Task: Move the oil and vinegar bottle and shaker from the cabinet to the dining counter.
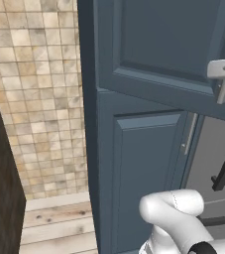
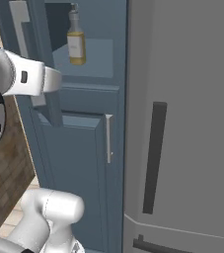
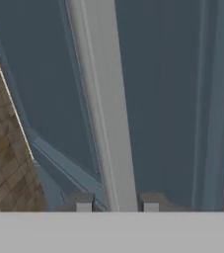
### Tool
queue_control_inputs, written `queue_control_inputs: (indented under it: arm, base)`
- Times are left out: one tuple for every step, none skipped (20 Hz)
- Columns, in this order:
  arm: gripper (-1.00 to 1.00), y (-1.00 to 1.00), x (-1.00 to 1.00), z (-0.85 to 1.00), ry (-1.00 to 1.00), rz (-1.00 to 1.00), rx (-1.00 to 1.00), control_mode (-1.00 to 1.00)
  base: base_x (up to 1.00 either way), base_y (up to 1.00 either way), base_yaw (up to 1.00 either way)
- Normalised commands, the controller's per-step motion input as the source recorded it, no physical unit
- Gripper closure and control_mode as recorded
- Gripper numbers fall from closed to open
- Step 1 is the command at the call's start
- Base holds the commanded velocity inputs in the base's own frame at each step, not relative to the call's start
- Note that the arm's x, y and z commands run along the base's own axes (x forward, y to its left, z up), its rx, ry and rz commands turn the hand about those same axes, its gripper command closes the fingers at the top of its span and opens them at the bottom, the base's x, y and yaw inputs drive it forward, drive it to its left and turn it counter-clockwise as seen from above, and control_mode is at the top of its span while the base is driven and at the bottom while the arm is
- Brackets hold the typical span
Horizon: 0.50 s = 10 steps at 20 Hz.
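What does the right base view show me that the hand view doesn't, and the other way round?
Right base view: a bottle of yellow liquid standing on a shelf in the open cabinet, and beside it a grey appliance door with a dark handle. Hand view: a close look at the long grey bar handle, with the tips of the pincer on either side of it. Shared: the cabinet's blue panels.

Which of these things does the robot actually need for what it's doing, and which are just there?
Part of the job:
- the oil and vinegar bottle, standing on a shelf
- the cabinet, upper door open
- the door handle, between the fingertips of the gripper

Just there:
- the grey fridge
- the tiled wall
- the wooden floor
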Motion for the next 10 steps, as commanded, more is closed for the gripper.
queue_control_inputs:
  arm:
    - [-1.00,0.00,-0.22,0.02,0.05,0.00,0.00,-1.00]
    - [-1.00,0.00,-0.30,0.03,0.03,-0.01,0.00,-1.00]
    - [-1.00,-0.04,-0.34,0.05,0.02,-0.02,0.00,-1.00]
    - [-1.00,-0.17,-0.41,0.04,0.00,-0.02,0.02,-1.00]
    - [-1.00,-0.36,-0.38,0.03,0.00,-0.01,0.01,-1.00]
    - [-1.00,-0.48,-0.37,0.06,0.00,-0.01,0.05,-1.00]
    - [-1.00,-0.49,-0.41,0.10,0.00,-0.01,0.06,-1.00]
    - [-1.00,-0.46,-0.41,0.10,0.00,-0.01,0.05,-1.00]
    - [-1.00,-0.47,-0.44,0.11,0.00,-0.03,0.07,-1.00]
    - [-1.00,-0.51,-0.47,0.14,-0.02,-0.04,0.09,-1.00]
  base:
    - [0.00,0.00,0.00]
    - [0.00,0.00,0.00]
    - [0.00,0.00,0.00]
    - [0.00,0.00,0.00]
    - [0.00,0.00,0.00]
    - [0.00,0.00,0.00]
    - [0.00,0.00,0.00]
    - [0.00,0.00,0.00]
    - [0.00,0.00,0.00]
    - [0.00,0.00,0.00]
